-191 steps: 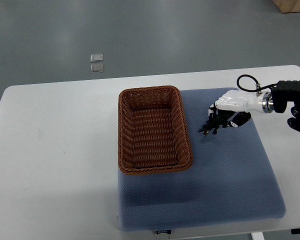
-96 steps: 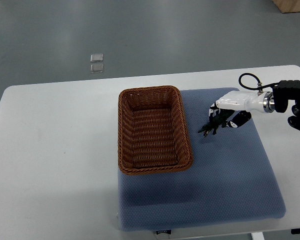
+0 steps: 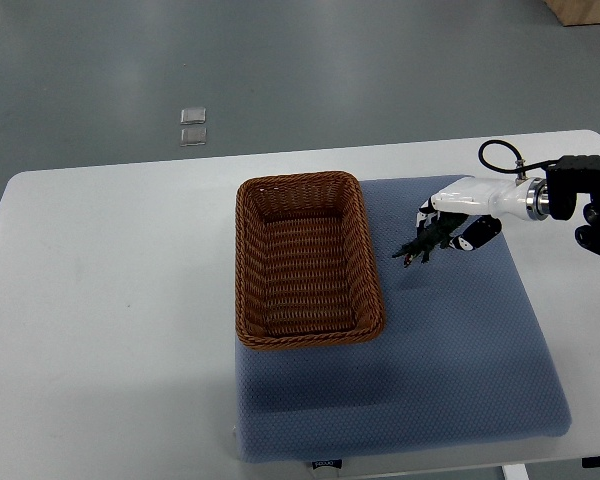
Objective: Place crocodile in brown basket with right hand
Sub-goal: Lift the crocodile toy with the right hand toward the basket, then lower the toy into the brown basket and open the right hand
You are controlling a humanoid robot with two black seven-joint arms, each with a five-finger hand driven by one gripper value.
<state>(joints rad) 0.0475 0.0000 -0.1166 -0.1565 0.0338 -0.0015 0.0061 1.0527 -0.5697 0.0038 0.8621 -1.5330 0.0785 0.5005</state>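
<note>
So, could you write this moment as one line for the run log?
right hand: shut on crocodile | crocodile: over blue mat, right of brown basket | brown basket: empty | left hand: not in view

White table (image 3: 100, 260) carries 1 blue-grey padded mat (image 3: 450, 340), flat on its right half.

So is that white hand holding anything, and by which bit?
The right hand grips the dark crocodile by its end farthest from the basket.

Brown woven basket (image 3: 309, 258), dark green crocodile (image 3: 421, 245), blue mat (image 3: 450, 350).
</note>
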